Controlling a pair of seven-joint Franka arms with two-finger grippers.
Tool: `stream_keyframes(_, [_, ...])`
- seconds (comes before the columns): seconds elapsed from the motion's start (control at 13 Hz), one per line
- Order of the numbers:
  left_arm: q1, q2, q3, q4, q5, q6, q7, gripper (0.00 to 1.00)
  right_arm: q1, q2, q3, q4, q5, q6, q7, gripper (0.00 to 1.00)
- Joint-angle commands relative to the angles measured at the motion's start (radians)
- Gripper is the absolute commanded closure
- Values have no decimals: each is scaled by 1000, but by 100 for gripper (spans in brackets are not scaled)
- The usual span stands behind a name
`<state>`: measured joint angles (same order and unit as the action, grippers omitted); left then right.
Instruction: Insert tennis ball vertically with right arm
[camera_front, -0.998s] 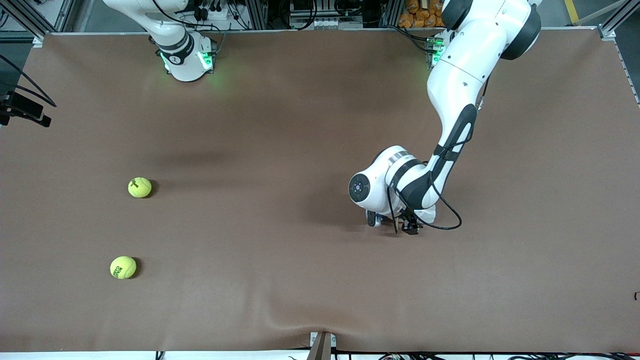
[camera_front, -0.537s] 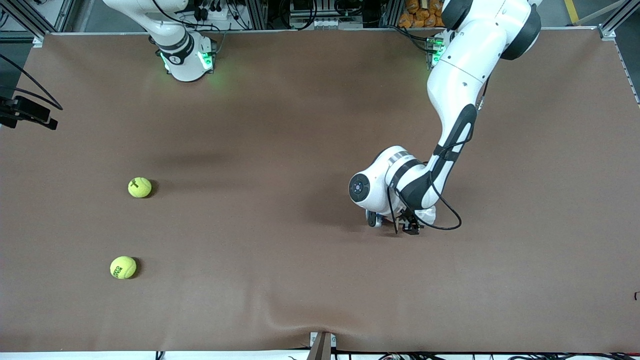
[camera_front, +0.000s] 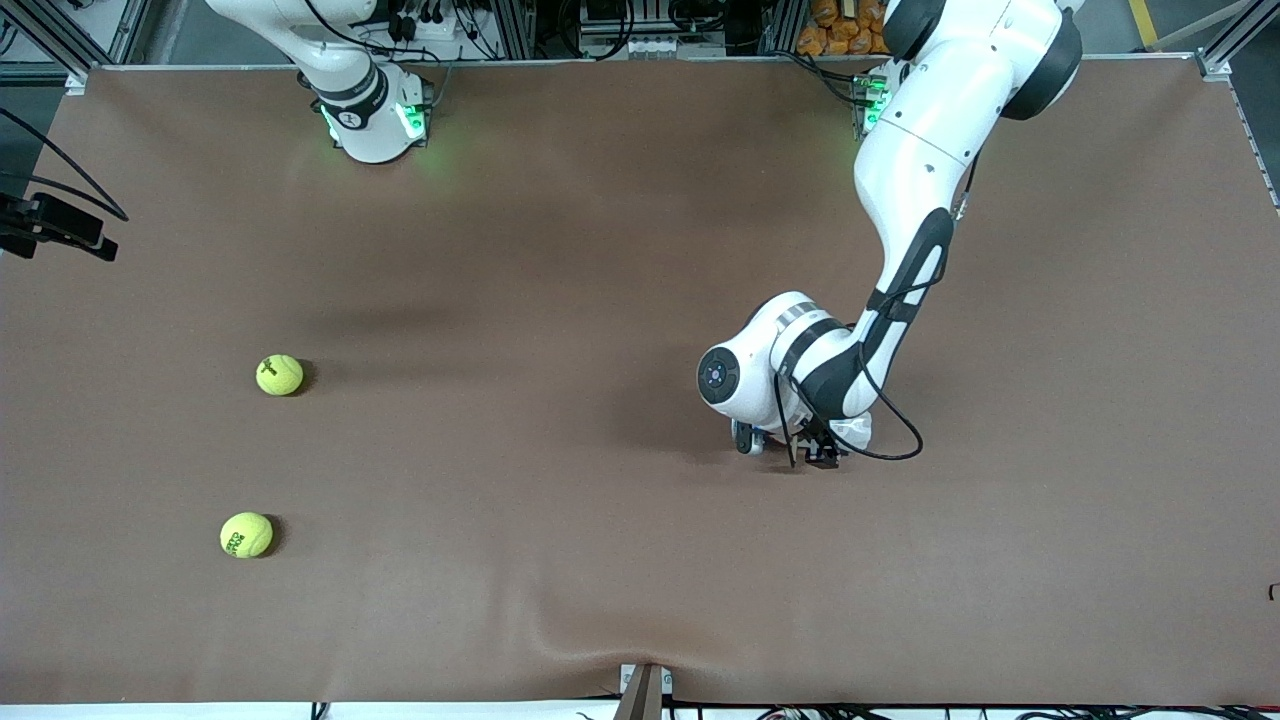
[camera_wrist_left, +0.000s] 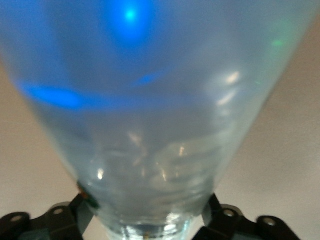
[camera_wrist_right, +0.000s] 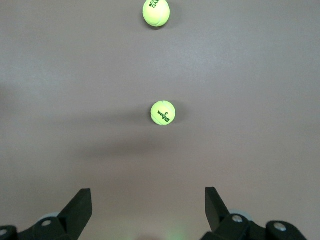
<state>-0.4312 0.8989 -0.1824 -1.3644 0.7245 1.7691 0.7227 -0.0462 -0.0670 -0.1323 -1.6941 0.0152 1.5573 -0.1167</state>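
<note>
Reads "Wilson 3" on farther yellow felt tennis ball (camera_wrist_right: 162, 113); second ball (camera_wrist_right: 156, 12) partly legible. Right hand (camera_wrist_right: 148, 206) spread wide, empty, above open brown desk (camera_front: 560, 300). Left hand (camera_wrist_left: 147, 215) flanking clear plastic container (camera_wrist_left: 150, 125), grip possibly incomplete.

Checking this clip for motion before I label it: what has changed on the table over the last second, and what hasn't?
Little moved. The left gripper, low over the table's middle, looks to have drawn its fingers in around a clear container. The right gripper, open, only edged slightly at the right arm's end. Both tennis balls, the farther and the nearer, lie where they were.
</note>
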Motion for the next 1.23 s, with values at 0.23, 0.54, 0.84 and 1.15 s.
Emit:
stream_keyframes(0.23, [-8,6,6,8,30,7,-9,20,3,-11,3,-36,6,26,-14,0])
stream_keyframes(0.54, [-3,2,4,13,21,7,-8,21,3,-11,3,-41,6,27,-14,0])
stream_keyframes(0.84, [0,3,4,13,24,7,-8,23,3,-11,3,-42,6,27,-14,0])
stream_keyframes(1.15, [0,-6,4,15,23,7,-5,25,3,-10,3,-42,6,27,-14,0])
